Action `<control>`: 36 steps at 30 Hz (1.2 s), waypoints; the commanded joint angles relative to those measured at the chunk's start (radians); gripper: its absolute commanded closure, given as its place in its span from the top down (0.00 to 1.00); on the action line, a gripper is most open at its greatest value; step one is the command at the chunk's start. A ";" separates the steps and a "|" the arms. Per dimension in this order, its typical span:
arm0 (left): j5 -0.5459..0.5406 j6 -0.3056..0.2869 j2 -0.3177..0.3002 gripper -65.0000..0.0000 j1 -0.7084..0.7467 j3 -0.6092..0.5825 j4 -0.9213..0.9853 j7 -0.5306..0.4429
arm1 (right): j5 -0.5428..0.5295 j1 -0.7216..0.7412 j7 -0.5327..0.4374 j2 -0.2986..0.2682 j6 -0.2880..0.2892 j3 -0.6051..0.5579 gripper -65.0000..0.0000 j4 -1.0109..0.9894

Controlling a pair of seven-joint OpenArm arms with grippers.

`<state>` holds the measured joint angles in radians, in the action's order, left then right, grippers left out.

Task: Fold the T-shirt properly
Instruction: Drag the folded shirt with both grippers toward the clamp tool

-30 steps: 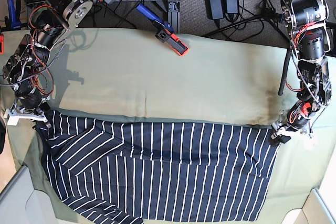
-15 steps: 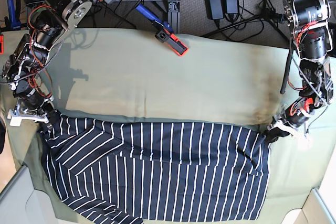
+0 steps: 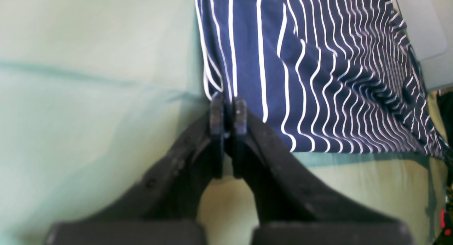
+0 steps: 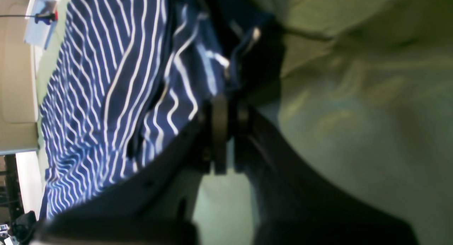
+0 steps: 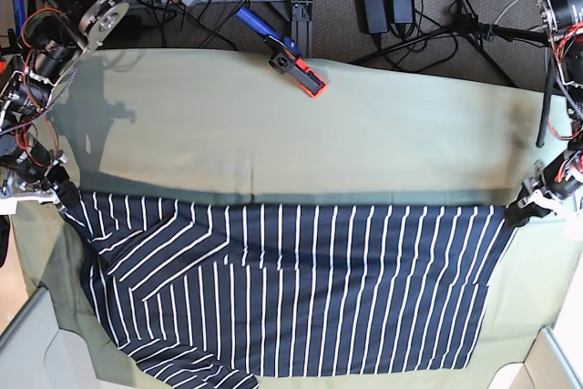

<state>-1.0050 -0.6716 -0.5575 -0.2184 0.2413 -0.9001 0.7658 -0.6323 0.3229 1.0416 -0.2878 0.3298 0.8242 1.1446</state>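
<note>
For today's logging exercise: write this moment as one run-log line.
stage: stretching shirt | left gripper: shut on T-shirt corner | right gripper: shut on opposite corner | T-shirt: taut top edge, on green cloth

A pale green cloth (image 5: 364,134) covers the tabletop; the navy white-striped fabric T-shirt (image 5: 291,289) lies on it.

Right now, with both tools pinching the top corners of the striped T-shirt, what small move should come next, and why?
Probably lift both corners a little and pull them back, away from the near hem. The left tool and right tool are each shut on a top corner of the T-shirt, whose top edge looks stretched straight along the pale green cloth, while the near left part is rumpled.
</note>
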 commanded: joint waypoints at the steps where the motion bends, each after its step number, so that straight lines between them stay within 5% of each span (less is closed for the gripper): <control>1: -0.031 -0.027 -0.029 0.00 -0.014 0.006 -0.015 -0.009 | -0.024 0.009 -0.008 -0.030 0.041 0.001 0.00 0.020; 12: -0.096 -0.027 -0.041 0.00 0.023 0.006 -0.015 0.026 | -0.095 -0.137 0.018 -0.053 0.069 0.001 0.00 0.062; 20: -0.249 -0.027 -0.074 0.00 0.090 0.006 -0.031 0.136 | -0.120 -0.285 0.032 -0.053 0.079 0.001 0.00 0.234; 36: -0.278 -0.027 -0.141 0.00 0.389 0.008 -0.424 0.158 | -0.135 -0.533 0.036 -0.056 0.079 0.001 0.00 0.459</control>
<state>-1.2663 -0.6792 -0.6727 0.1768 0.2405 -1.3109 0.9329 -0.7647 -0.2108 1.0859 -0.3202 0.3489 0.8181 1.5871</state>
